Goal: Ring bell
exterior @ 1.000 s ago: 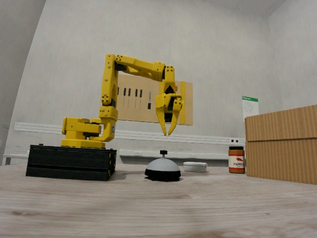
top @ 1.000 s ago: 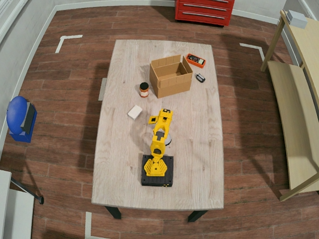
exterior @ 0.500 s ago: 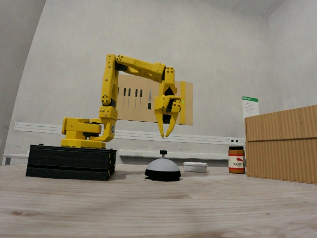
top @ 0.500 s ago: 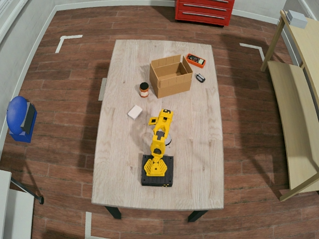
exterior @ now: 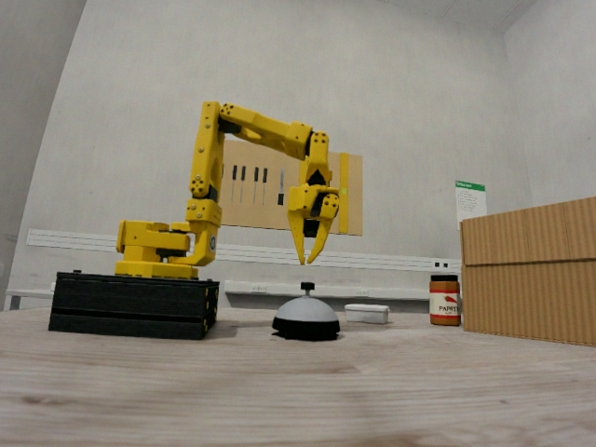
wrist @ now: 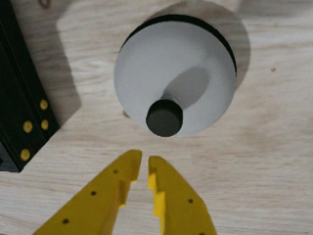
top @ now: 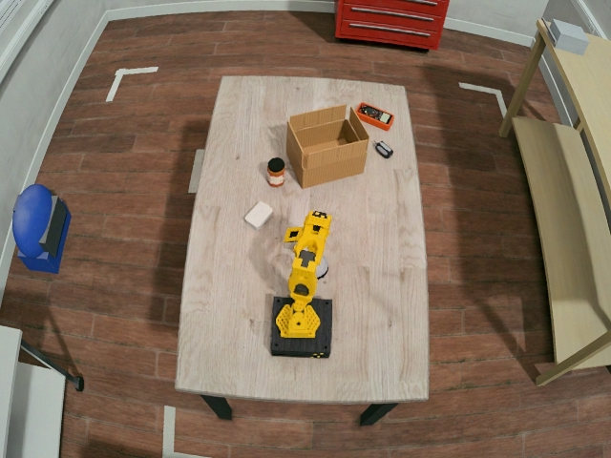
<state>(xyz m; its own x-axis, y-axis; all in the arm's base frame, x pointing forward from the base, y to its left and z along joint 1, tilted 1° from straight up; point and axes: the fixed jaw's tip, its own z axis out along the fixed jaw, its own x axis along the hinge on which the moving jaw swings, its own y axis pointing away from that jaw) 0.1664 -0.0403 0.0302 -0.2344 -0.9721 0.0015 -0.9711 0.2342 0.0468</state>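
Observation:
The bell (exterior: pixel 305 318) is a grey dome on a black base and stands upright on the wooden table just in front of the arm's black base. Its black button (exterior: pixel 306 286) stands up at the top; it also shows in the wrist view (wrist: pixel 164 117). My yellow gripper (exterior: pixel 304 262) is shut and empty. Its tips point down and hang a short way above the button, not touching it. In the wrist view the shut tips (wrist: pixel 145 162) sit just below the button. In the overhead view the arm (top: pixel 306 251) covers most of the bell (top: pixel 322 268).
An open cardboard box (top: pixel 326 144) stands at the far side of the table, a jar (top: pixel 275 172) to its left. A white block (top: pixel 258 215) lies left of the arm. An orange meter (top: pixel 374 115) and a small dark fob (top: pixel 383 149) lie by the box.

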